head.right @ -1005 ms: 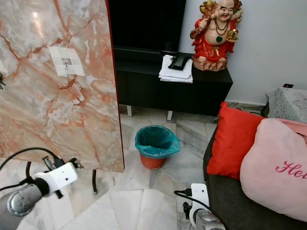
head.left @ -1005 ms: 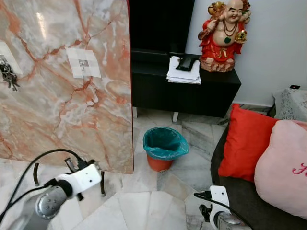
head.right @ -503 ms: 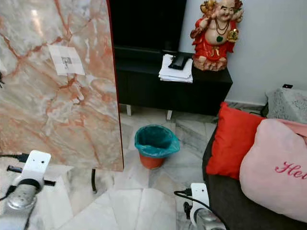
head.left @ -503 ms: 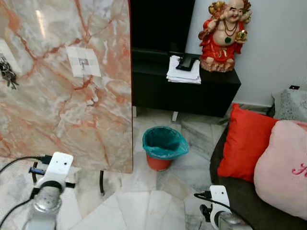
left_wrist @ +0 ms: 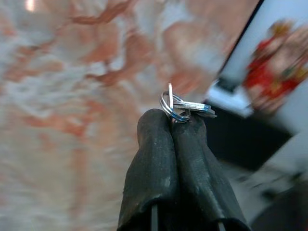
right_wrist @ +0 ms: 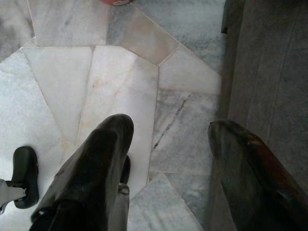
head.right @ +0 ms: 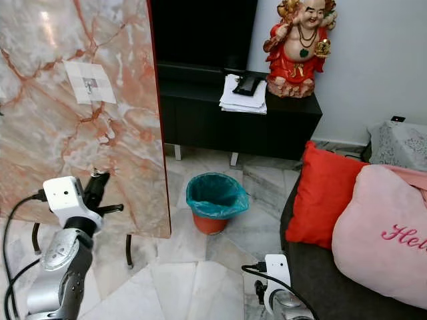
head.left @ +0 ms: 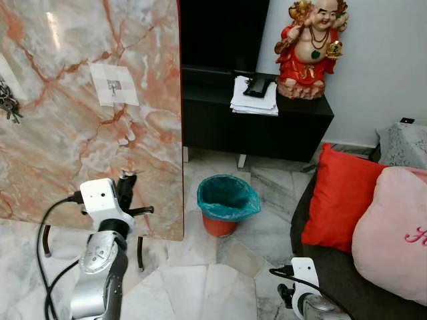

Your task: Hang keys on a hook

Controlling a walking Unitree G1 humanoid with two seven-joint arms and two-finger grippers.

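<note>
A silver key ring with keys [left_wrist: 185,107] is pinched at the tips of my left gripper [left_wrist: 172,120], which is shut on it. That gripper [head.left: 126,183] points forward in front of the lower part of the marble board [head.left: 80,147]. Higher on the board is a white patch with a small hook [head.left: 113,85]. Another bunch of keys [head.left: 8,103] hangs at the board's far left edge. My right gripper [right_wrist: 168,130] hangs low over the floor beside the sofa, open and with nothing between its fingers.
A bin with a teal liner [head.left: 227,200] stands on the marble floor right of the board. Behind it is a black cabinet [head.left: 267,130] with papers and a red statue [head.left: 310,47]. A red cushion [head.left: 337,200] and a pink cushion [head.left: 393,233] lie on the sofa.
My left arm has risen a little, and its gripper now points forward at the board. The right arm has stayed put.
</note>
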